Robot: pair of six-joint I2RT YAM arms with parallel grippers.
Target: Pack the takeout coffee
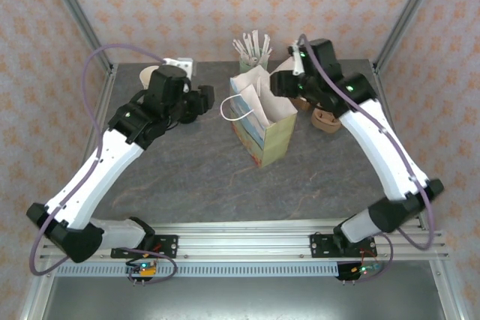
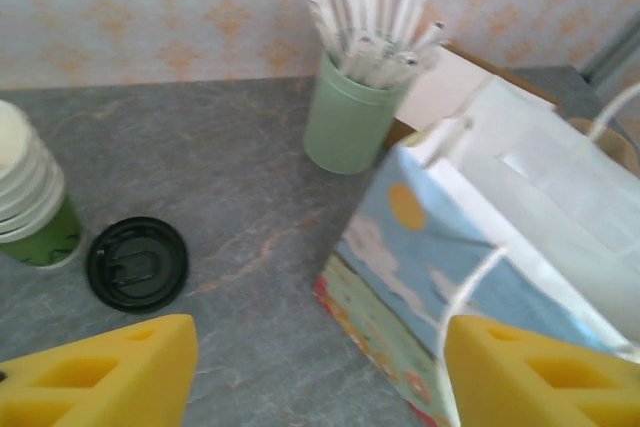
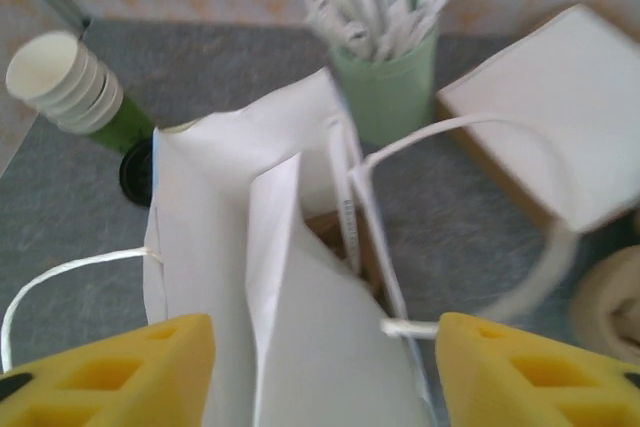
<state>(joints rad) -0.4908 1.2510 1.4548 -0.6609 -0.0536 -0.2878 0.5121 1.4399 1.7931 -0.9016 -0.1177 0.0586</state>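
A tall paper bag (image 1: 262,129) with white handles stands open in the middle of the table. Its printed side (image 2: 440,257) faces my left gripper (image 2: 320,377), which is open just left of it, with bare table between the yellow fingers (image 2: 100,372). My right gripper (image 3: 325,372) is open above the bag's mouth (image 3: 300,287), its fingers apart on either side of the white inner folds. The right gripper (image 1: 285,84) hangs over the bag's far right corner. The takeout coffee is hidden.
A loose black lid (image 2: 136,262) lies beside a stack of lidless green cups (image 2: 30,202) at the back left. A green cup of wrapped straws (image 1: 253,54) stands behind the bag. White napkins (image 3: 550,117) and brown cup carriers sit at the right.
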